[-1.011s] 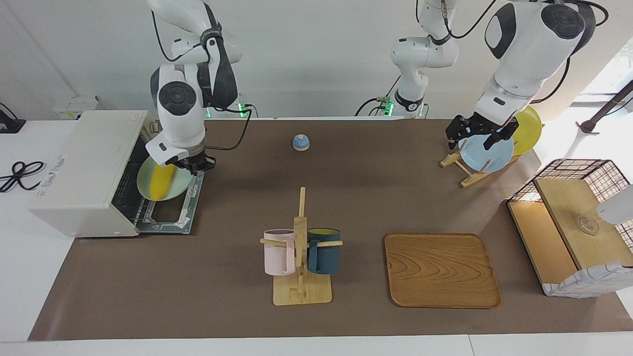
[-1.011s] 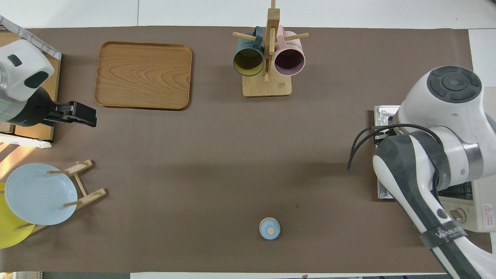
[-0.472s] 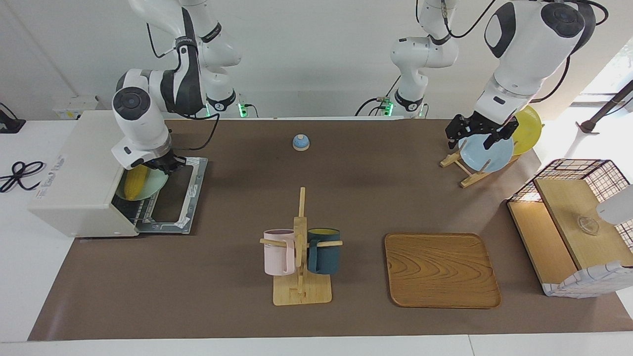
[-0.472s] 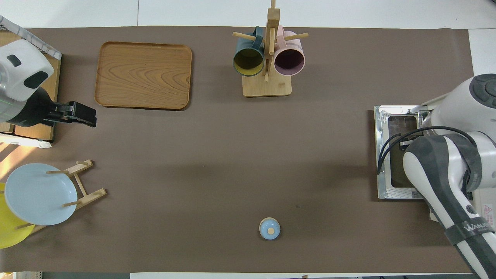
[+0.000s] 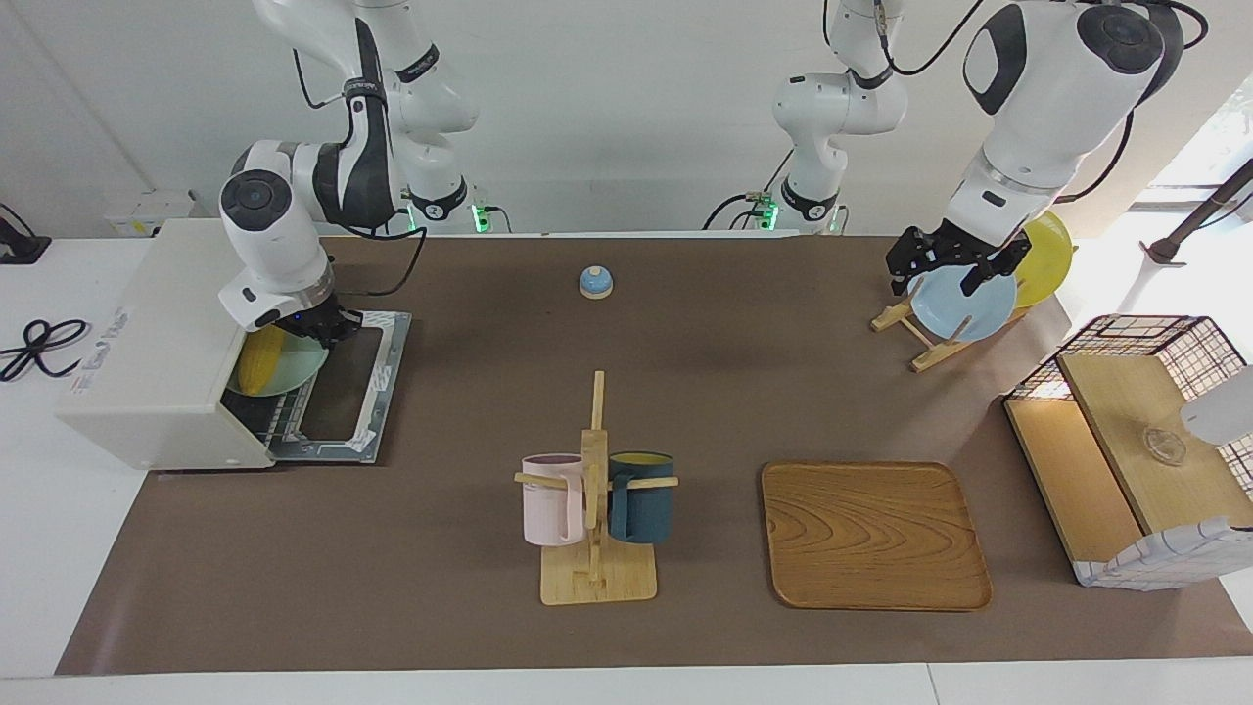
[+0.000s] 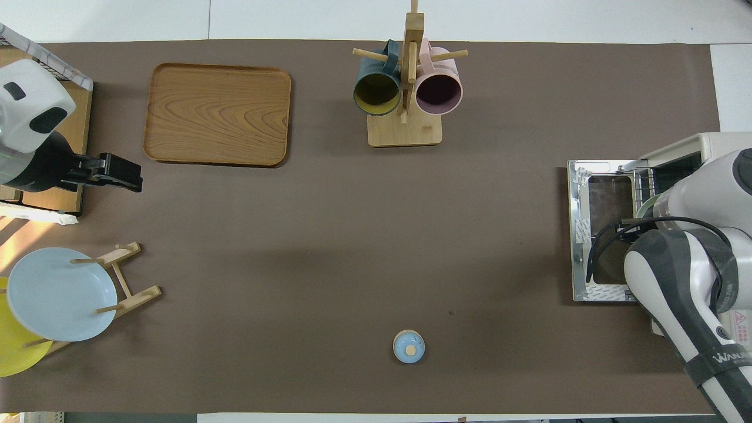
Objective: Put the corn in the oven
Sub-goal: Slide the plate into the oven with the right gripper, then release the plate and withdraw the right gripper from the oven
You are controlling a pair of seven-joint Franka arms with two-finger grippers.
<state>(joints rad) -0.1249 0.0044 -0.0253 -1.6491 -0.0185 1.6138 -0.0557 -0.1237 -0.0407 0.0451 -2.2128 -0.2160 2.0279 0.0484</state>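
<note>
The cream-white oven [image 5: 147, 333] stands at the right arm's end of the table, its door [image 5: 345, 392] folded down flat. The yellow corn [image 5: 256, 359] lies on a pale green plate [image 5: 297, 365] that sits in the oven's mouth on the wire rack. My right gripper [image 5: 328, 328] is at the plate's rim, shut on it. In the overhead view the right arm covers the corn; only the oven [image 6: 693, 147], its door [image 6: 599, 235] and a sliver of the plate [image 6: 644, 205] show. My left gripper [image 5: 942, 264] waits, open, high over the table between the blue plate [image 5: 964, 305] and the wooden tray.
A mug rack [image 5: 595, 509] with a pink and a dark blue mug stands mid-table. A wooden tray [image 5: 874, 534] lies beside it. A small blue bell [image 5: 595, 282] sits near the robots. A yellow plate [image 5: 1047, 255] shares the plate rack. A wire-and-wood basket [image 5: 1136, 441] stands at the left arm's end.
My right gripper carried the plate with the corn from over the open door into the oven's mouth. The left arm barely moved.
</note>
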